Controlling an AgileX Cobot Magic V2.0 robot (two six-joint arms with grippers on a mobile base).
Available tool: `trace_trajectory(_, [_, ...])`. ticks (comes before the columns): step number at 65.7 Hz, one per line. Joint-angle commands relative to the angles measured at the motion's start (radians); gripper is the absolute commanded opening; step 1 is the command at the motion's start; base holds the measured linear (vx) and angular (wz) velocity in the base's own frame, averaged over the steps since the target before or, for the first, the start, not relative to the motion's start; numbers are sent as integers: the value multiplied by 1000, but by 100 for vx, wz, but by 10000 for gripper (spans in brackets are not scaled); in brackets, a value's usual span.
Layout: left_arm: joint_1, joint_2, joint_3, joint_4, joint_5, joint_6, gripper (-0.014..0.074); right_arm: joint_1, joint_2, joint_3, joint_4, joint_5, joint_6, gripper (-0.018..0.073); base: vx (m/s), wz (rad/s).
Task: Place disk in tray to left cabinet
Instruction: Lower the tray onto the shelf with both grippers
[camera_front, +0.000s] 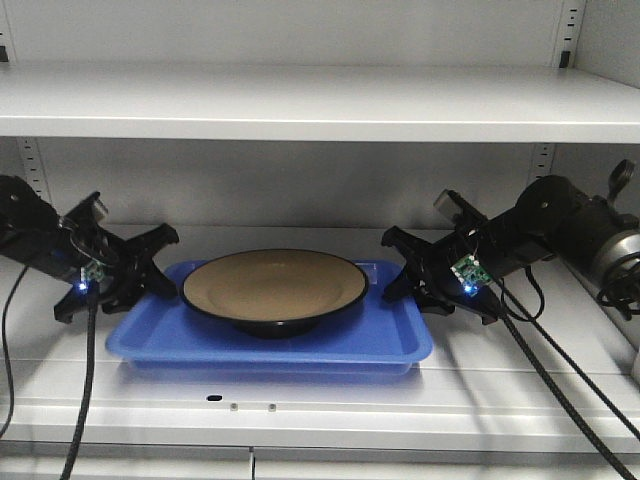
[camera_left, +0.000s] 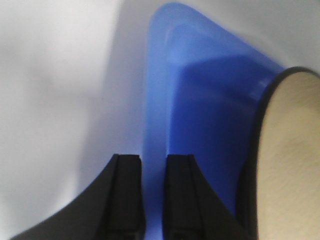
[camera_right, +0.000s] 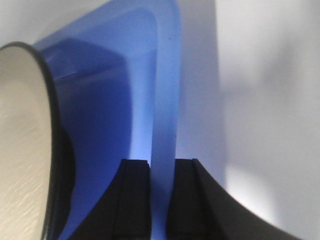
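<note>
Disk (camera_front: 272, 285) sits centred in blue tray (camera_front: 395, 340), tray held up over cabinet shelf (camera_front: 480, 400). Left gripper (camera_front: 150, 262) and right gripper (camera_front: 405, 268) each straddle tray's end rim, jaws narrowly parted, pinching it. Placement not done yet; left: set tray down, let go, pull arms out.

Right hand (camera_right: 160, 200) fingers astride blue tray (camera_right: 167, 100) rim, seemingly pinching; disk (camera_right: 22, 145) at left.

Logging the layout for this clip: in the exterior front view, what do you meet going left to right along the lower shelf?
left gripper → disk, resting in the blue tray → right gripper
</note>
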Motion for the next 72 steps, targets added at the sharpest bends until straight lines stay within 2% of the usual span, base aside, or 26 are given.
trace_trajectory(1, [-24, -53, -35, -103, -49, -5, 67, 18, -63, -36, 113, -58, -31, 50, 0, 0])
trace_trajectory(9, [-24, -41, -35, -103, -58, 25, 141, 18, -54, -36, 114, -65, -85, 97, 0, 0])
trace_trajectory(18, [-24, -36, -35, -101, -68, 55, 257, 16, -49, -36, 111, -87, -89, 180, 0, 0])
trace_trajectory(27, [-24, -36, -42, -100, -76, 61, 382, 15, -49, -36, 110, -118, -101, 300, 0, 0])
trace_trajectory(35, [-23, -46, -42, -90, -88, 73, 447, 15, -50, -36, 93, -141, -131, 404, 0, 0])
trace_trajectory(46, [-11, -68, -42, -41, -90, 73, 468, 15, -69, -36, 6, -172, -131, 482, 0, 0])
trace_trajectory(62, [20, -95, -42, -24, -69, 72, 468, 15, -97, -36, -101, -191, -129, 484, 0, 0])
trace_trajectory(72, [24, -102, -42, -24, -53, 72, 468, 15, -99, -36, -107, -183, -129, 484, 0, 0])
